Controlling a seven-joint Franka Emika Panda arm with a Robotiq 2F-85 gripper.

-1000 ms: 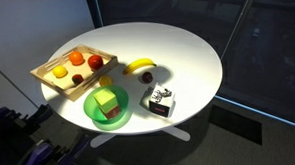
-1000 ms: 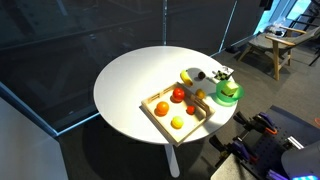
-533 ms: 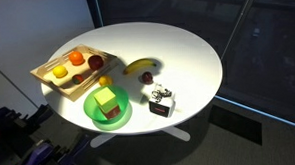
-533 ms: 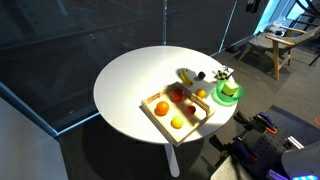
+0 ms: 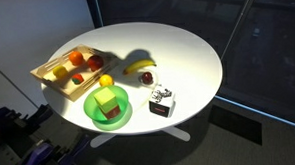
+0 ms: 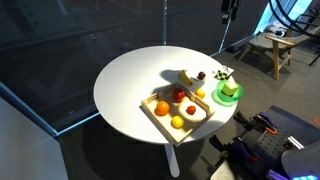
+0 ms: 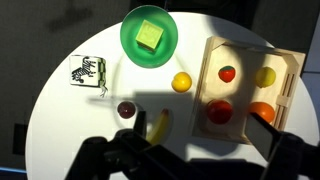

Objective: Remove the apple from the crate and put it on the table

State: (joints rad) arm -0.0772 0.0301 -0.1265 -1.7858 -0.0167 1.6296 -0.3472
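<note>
Here, apple [image 7: 219, 112] lies well beyond spread fingers [image 7: 272, 141].

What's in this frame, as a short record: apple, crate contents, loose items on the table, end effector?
apple: in the crate, not yet removed
crate contents: apple, orange fruit, yellow fruit, small red fruit
on table: banana, dark maroon fruit, loose yellow fruit beside the crate, green bowl holding a block, zebra-patterned box
end effector: open, above the table, holding nothing
</note>
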